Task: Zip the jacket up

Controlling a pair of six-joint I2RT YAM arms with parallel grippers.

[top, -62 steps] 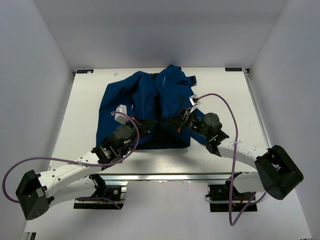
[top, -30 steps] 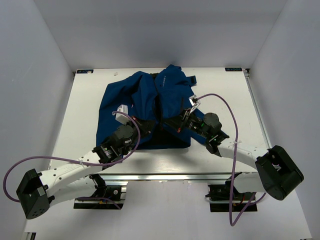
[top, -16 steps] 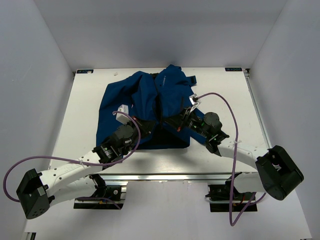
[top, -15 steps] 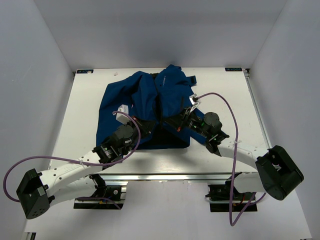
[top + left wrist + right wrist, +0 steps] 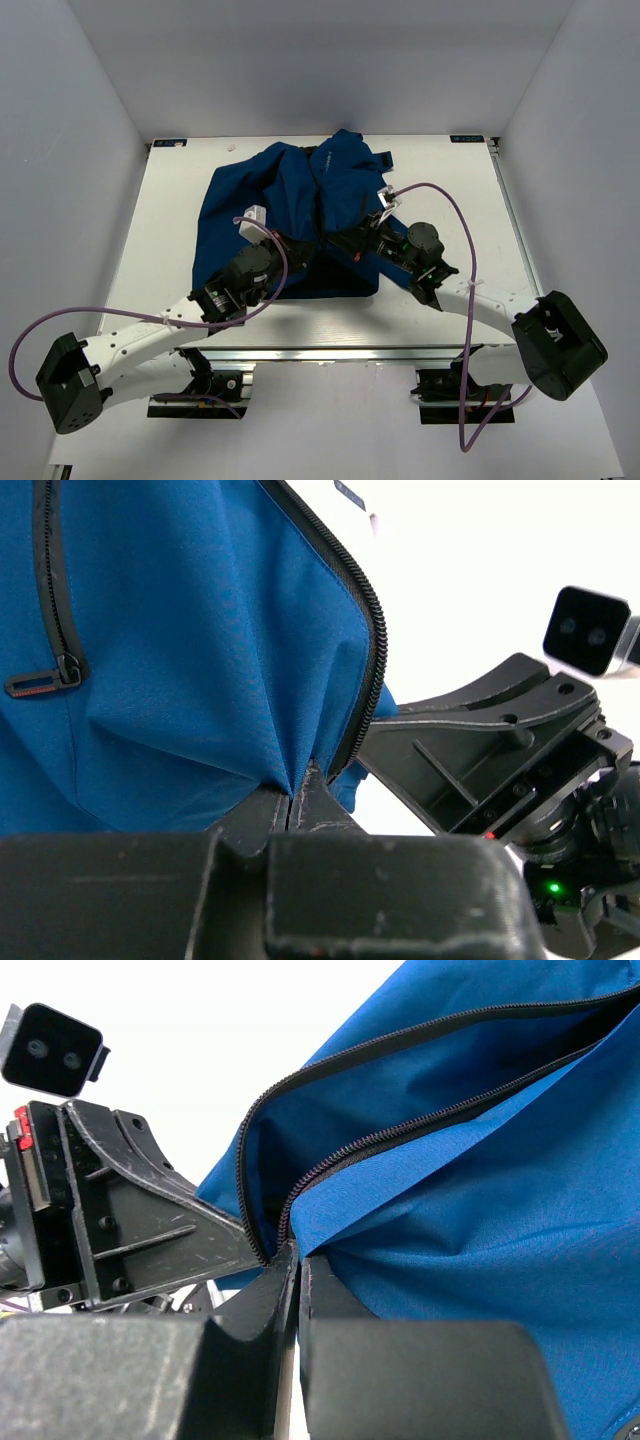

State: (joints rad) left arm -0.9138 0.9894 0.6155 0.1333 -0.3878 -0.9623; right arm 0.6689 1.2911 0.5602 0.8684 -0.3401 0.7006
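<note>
On the white table (image 5: 450,200), the royal-blue soft fabric jacket (image 5: 290,190) lies spread, hem toward the arms, its dark front zipper (image 5: 378,640) unjoined. The left jaws are closed on one zipper edge at the hem. The right jaws, just beside them, are closed on the other.

White links (image 5: 130,345), blk joints (image 5: 548,345), purple cables (image 5: 425,185), scuffed blk tools (image 5: 298,792), green dot (image 5: 553,888) (LED?).

jacket (image 5: 300,185) blocks mid-table, tabletop (image 5: 450,190) bare right and left of it
</note>
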